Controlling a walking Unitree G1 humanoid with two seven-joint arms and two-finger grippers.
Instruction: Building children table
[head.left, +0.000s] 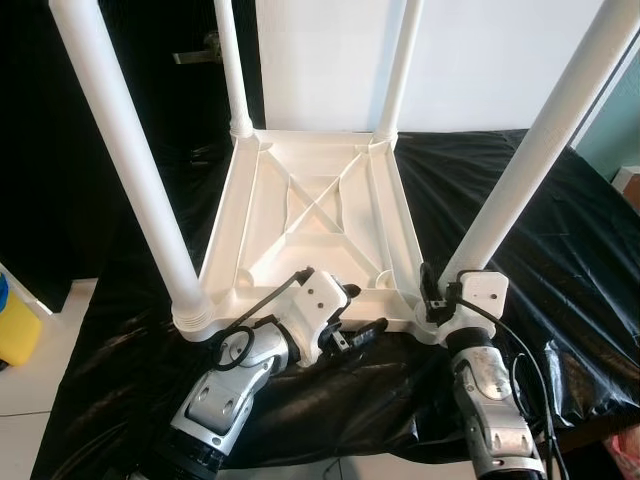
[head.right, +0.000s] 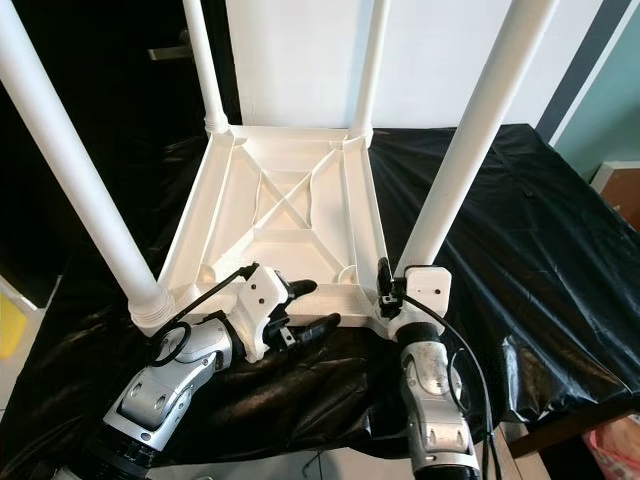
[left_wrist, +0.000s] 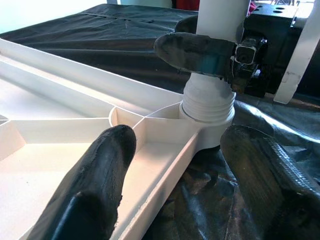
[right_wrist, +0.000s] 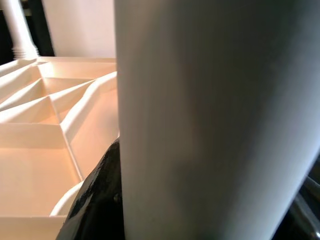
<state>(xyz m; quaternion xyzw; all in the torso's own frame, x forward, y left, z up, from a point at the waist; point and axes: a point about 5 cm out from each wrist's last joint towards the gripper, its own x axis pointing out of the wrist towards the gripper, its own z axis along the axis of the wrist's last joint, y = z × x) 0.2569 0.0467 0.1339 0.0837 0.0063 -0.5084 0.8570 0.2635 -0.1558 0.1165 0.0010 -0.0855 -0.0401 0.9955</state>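
The white plastic children's table (head.left: 310, 215) lies upside down on a black sheet, its four white legs pointing up. My right gripper (head.left: 438, 296) is shut on the near-right leg (head.left: 530, 160) just above its threaded socket (left_wrist: 207, 102). That leg (right_wrist: 215, 115) stands close against one of the black fingers (right_wrist: 100, 195). My left gripper (head.left: 362, 310) is open at the table's near rim (left_wrist: 165, 180), left of that socket. One of its fingers (left_wrist: 102, 175) is over the inside of the rim, the other (left_wrist: 265, 175) outside over the sheet. The near-left leg (head.left: 120, 150) stands in its corner.
The black sheet (head.left: 560, 240) covers the low surface under the table, and its front edge is close to my arms. A yellow object (head.left: 15, 325) sits on the floor at the left. A dark door with a handle (head.left: 200, 48) is behind.
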